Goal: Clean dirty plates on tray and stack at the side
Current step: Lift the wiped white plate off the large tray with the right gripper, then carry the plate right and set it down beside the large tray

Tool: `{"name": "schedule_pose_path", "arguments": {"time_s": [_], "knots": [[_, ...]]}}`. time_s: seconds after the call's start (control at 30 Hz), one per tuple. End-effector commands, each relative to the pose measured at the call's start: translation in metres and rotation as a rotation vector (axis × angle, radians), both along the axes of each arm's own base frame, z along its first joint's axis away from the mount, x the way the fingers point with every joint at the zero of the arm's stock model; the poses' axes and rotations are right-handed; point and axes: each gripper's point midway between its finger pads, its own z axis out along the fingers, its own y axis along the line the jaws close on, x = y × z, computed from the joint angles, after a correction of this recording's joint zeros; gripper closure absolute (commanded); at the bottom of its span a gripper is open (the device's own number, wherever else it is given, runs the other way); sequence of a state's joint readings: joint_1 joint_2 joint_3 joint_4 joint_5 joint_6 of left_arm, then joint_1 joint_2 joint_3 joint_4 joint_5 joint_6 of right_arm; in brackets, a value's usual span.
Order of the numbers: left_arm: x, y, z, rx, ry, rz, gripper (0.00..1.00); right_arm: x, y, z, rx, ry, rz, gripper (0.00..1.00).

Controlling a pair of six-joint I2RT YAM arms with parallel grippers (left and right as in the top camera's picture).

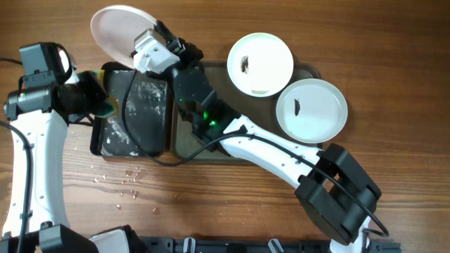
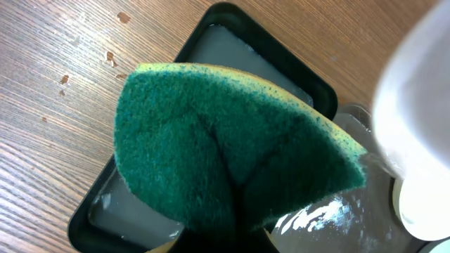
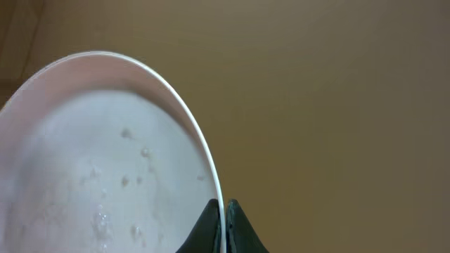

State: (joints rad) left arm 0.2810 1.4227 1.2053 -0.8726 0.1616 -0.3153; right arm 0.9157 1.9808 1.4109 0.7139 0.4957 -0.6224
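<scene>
My right gripper [image 1: 158,34] is shut on the rim of a white plate [image 1: 122,31], holding it tilted in the air past the far end of the small black tray. In the right wrist view the fingertips [image 3: 211,214] pinch the thin rim, and the wet plate [image 3: 91,161] carries water drops. My left gripper [image 1: 100,99] is shut on a green and yellow sponge [image 2: 225,140], over the left end of that black tray. Two more plates [image 1: 259,64] [image 1: 312,109], each with a small black smear, lie on the large dark grey tray [image 1: 185,138].
The small black tray [image 1: 131,116] holds water and foam and lies against the left end of the grey tray. Water drops [image 1: 129,183] speckle the wood in front of it. My right arm [image 1: 284,155] crosses high over the grey tray.
</scene>
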Motion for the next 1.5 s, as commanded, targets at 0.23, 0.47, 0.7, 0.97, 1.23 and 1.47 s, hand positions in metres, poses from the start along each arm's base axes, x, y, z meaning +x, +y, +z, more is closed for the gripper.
{"name": "schedule_pose_path", "arguments": {"time_s": [0.23, 0.47, 0.7, 0.97, 1.23, 1.47], "knots": [[-0.002, 0.002, 0.003, 0.015, -0.011, -0.011, 0.96, -0.011, 0.013, 0.021, -0.074, -0.1, 0.052, 0.96], [-0.002, 0.002, 0.003, 0.015, -0.011, -0.011, 0.96, -0.006, 0.001, 0.024, -0.02, -0.08, -0.017, 0.96], [-0.002, 0.002, 0.003, 0.015, -0.011, -0.012, 0.96, 0.01, -0.016, -0.011, 0.215, 0.161, -0.072, 0.96], [-0.002, 0.002, 0.003, 0.016, -0.012, -0.012, 0.96, 0.014, -0.021, -0.066, 0.471, 0.646, 0.081, 0.96], [-0.001, 0.001, 0.003, 0.016, -0.013, -0.014, 0.96, 0.011, -0.08, -0.041, 0.62, 1.001, 0.308, 0.95], [0.006, -0.017, 0.003, 0.023, -0.028, -0.073, 0.96, 0.035, -0.208, -0.051, 0.779, 1.214, 0.22, 0.96]]}}
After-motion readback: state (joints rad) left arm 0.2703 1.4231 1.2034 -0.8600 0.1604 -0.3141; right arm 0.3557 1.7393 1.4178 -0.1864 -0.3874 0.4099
